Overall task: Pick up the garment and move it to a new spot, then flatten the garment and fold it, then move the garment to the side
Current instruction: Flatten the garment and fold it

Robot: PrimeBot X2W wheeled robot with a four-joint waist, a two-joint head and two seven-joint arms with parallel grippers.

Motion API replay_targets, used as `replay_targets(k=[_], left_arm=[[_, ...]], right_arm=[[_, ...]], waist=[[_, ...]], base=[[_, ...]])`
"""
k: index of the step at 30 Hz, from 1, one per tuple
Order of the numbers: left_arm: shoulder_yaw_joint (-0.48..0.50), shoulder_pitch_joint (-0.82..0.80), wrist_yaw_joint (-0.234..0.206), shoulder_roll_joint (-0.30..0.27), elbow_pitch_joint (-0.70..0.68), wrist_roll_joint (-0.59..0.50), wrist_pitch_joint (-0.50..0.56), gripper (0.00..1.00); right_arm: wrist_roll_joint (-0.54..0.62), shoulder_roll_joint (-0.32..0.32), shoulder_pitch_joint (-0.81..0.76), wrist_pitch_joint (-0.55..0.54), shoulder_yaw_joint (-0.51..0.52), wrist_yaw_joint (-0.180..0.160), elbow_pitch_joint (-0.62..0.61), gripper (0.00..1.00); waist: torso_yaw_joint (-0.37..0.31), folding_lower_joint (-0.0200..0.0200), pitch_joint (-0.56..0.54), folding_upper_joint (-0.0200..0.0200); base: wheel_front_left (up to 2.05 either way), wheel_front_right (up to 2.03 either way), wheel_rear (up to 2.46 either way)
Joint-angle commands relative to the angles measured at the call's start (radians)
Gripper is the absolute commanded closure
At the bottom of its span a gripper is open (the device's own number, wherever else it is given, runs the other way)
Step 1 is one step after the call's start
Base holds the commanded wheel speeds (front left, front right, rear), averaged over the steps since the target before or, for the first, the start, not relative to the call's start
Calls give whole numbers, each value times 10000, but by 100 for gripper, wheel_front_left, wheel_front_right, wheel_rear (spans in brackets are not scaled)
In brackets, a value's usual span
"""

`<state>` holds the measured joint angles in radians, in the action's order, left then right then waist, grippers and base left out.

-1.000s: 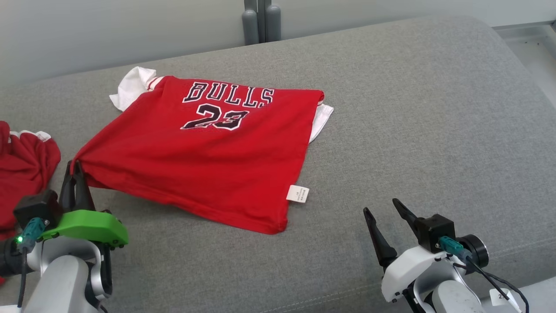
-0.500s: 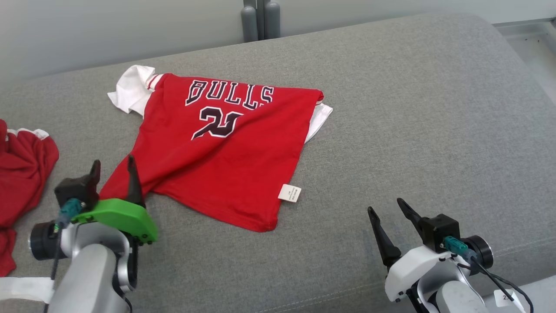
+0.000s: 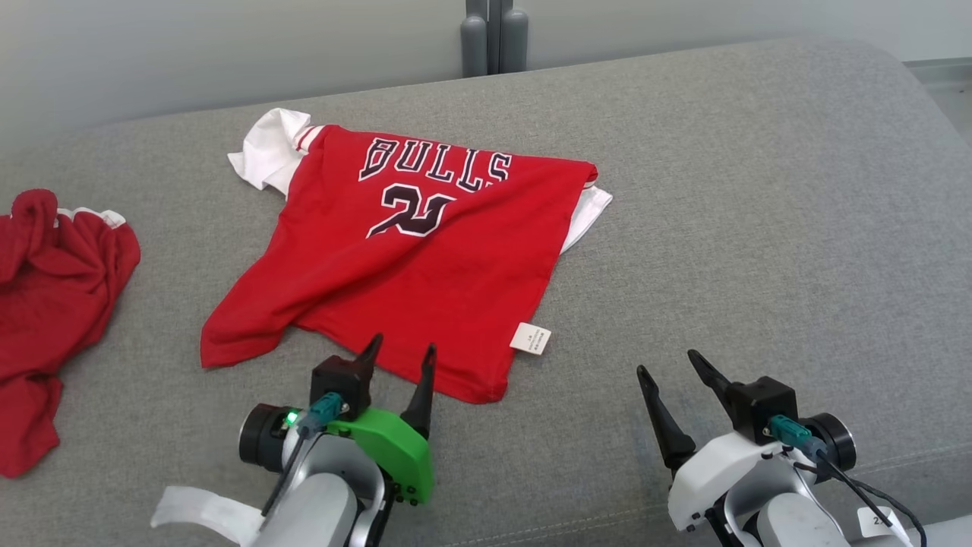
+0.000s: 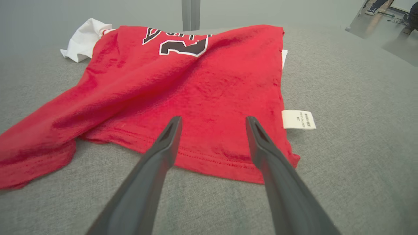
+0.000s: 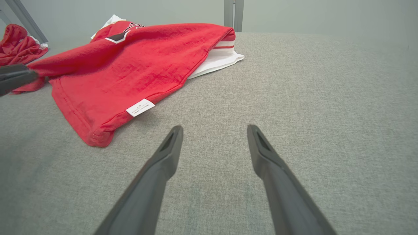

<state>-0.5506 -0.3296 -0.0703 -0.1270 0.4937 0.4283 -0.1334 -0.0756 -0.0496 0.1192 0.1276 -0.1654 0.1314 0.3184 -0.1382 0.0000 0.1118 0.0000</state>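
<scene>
The red mesh jersey (image 3: 425, 289) lies on the grey fabric sofa seat (image 3: 759, 228); a crumpled red cloth garment (image 3: 53, 304) lies well apart to its left.

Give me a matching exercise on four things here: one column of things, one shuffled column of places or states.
1. jersey
2. label
3. crumpled cloth
4. right gripper

A. white, sticking out of the jersey's side near its hem
B. bunched up at the far left
C. spread out, printed BULLS
D. open over bare grey cushion

Pairs: 1-C, 2-A, 3-B, 4-D
</scene>
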Motion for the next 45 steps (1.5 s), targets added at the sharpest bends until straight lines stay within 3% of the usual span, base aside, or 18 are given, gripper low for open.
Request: replay_targets(k=[1,14,24,25,26,34,45], left_arm=[[-181,-175,117,51,93,-170,-3,0],[-1079,-695,494,384,845,-453,159,0],[-1000,-789,-221,411,1534,-303,745,0],[-966,-809,-279,383,1496,-309,671,65],[-951,-805,-274,363,1478,-279,647,100],[-459,-407,-696,70,1134,14,312,100],[475,514,-1470,-891,199,487,91,100]], right_arm=[[-26,-17,73,27,-10,-14,0,0],[-73,-14,227,155,155,-14,-2,0],[-216,-12,261,347,233,-14,129,0],[-227,-12,263,365,235,-14,137,0],[-239,-10,265,379,232,-14,149,0],[-110,-12,155,375,257,-14,244,0],[61,-15,-116,169,263,-14,192,0]], waist=[[-113,0,55,0],[-1267,0,614,0],[-1676,0,845,0],[-1664,0,855,0],[-1642,0,858,0],[-1202,0,579,0],[-439,0,3,0]], base=[[0,0,0],[0,0,0],[0,0,0],[0,0,0],[0,0,0],[0,0,0],[0,0,0]])
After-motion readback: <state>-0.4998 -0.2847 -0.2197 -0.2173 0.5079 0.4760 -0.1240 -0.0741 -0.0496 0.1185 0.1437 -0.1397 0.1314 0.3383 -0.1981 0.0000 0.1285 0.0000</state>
